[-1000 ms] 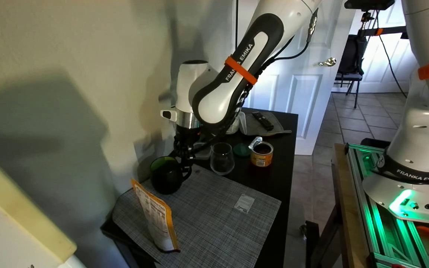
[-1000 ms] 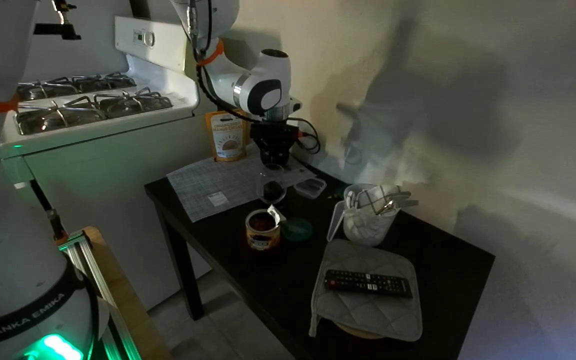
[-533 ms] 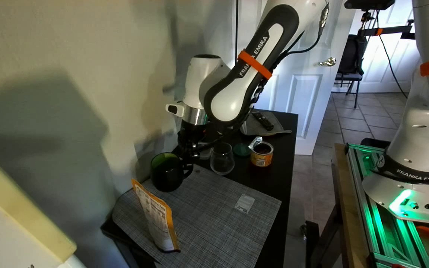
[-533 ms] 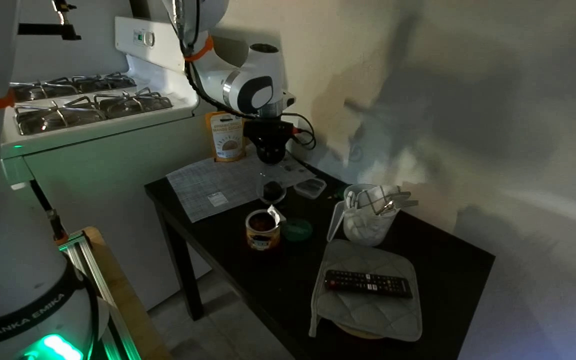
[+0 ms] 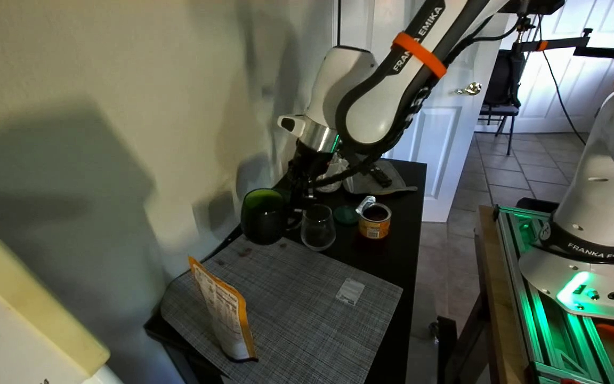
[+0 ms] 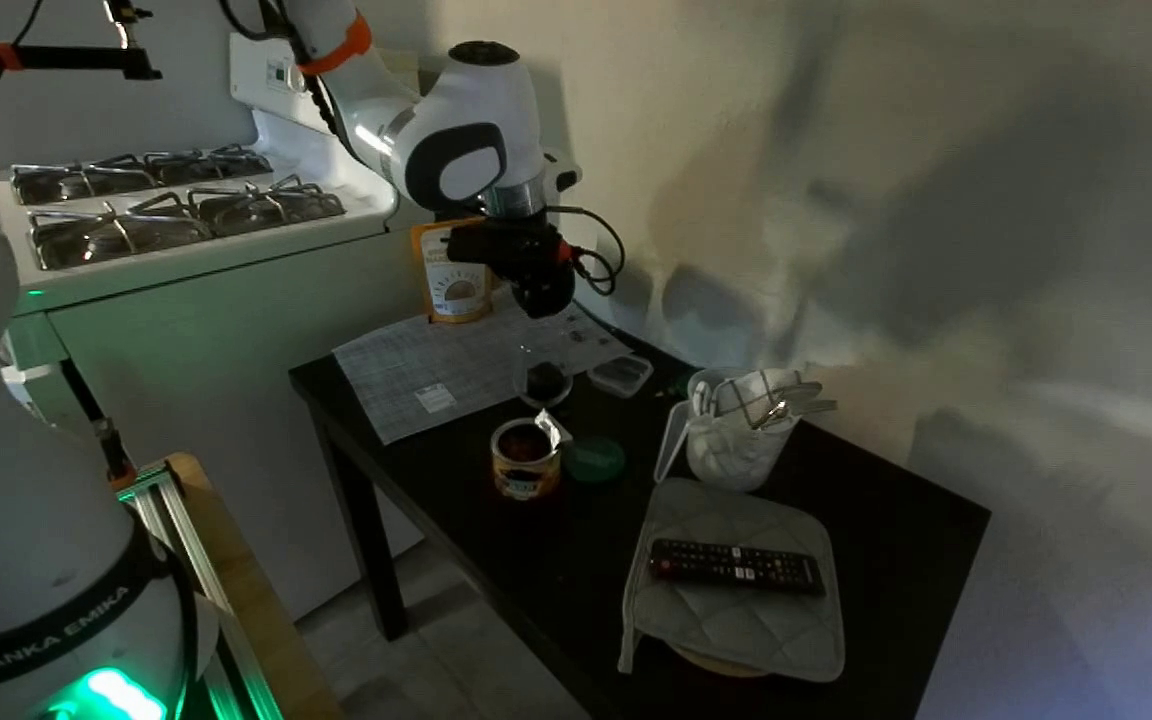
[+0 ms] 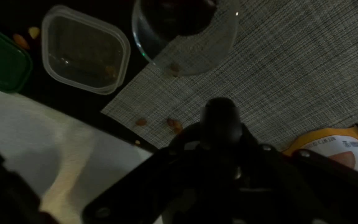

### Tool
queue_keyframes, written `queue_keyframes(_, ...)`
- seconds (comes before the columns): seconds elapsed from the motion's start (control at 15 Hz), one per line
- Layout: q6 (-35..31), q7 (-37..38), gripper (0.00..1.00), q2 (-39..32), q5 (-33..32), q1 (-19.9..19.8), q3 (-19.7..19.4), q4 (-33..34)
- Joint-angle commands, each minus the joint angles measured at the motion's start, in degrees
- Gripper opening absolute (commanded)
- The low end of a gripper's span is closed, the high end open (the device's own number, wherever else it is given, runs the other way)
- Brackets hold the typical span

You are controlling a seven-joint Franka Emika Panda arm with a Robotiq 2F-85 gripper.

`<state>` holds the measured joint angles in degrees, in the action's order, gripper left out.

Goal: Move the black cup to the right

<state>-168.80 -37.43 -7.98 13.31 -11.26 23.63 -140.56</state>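
The black cup [image 5: 262, 220] is a rounded dark mug with a greenish inside rim. My gripper [image 5: 303, 198] is shut on its handle and holds it off the table, near the wall at the grey mat's [image 5: 312, 298] far corner. In an exterior view the cup [image 6: 543, 294] hangs below the gripper [image 6: 521, 258] above the mat, and their dark shapes blend. In the wrist view the gripper [image 7: 219, 149] is very dark. A rounded dark edge of the cup [image 7: 185, 133] shows behind the fingers; most of the cup is hidden.
A clear glass [image 5: 317, 228] stands close beside the held cup. A tin can [image 5: 374, 221], a clear plastic box [image 6: 621, 376], a green lid [image 6: 594, 460], a white basket [image 6: 736, 445] and a remote [image 6: 736, 567] on a pot holder share the table. An orange-edged bag [image 5: 224, 312] stands on the mat.
The gripper and cup have moved up and away from the bag, toward the glass's end of the table. The mat where the cup was now shows small bits. The grip has not changed.
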Motion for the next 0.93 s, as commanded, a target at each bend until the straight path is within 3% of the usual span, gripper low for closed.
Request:
queue_keyframes(0.0, -3.5, 1.8, 0.05, 14.1, 7.3, -1.3, 0.9, -10.5)
queue_keyframes(0.27, -3.7, 6.9, 0.05, 24.7, 10.1, -1.8, -0.2, -17.5)
queue_keyframes(0.33, -2.1, 14.9, 0.05, 26.8, 3.3, 3.9, -8.1, -19.6)
queue_keyframes(0.4, -0.2, 13.9, 0.05, 28.9, 7.2, -3.9, -0.9, -20.5)
queue_keyframes(0.53, 3.4, 18.8, 0.05, 28.1, 4.9, -9.7, 0.9, -17.6)
queue_keyframes(0.73, 5.0, 21.2, 0.05, 28.7, 8.1, -13.5, -0.2, -17.6)
queue_keyframes(0.87, 6.0, 19.4, 0.05, 27.7, 12.3, -13.0, -2.9, -17.5)
